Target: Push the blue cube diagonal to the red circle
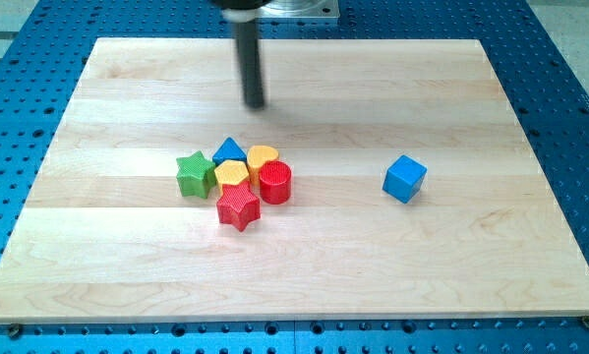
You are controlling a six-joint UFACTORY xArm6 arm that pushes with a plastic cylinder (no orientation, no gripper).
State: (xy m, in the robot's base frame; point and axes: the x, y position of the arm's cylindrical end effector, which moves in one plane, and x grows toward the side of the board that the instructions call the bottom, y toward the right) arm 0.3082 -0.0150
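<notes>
Near the view's top, my tip (pixel 256 103) touches nothing, well apart from the blue cube (pixel 404 179) and the red circle (pixel 275 183).

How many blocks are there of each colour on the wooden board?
Blue: 2, the blue cube and the blue triangle
Red: 2, the red circle and the red star
Yellow: 2, the yellow heart and the yellow hexagon
Green: 1, the green star
Total: 7 blocks
</notes>
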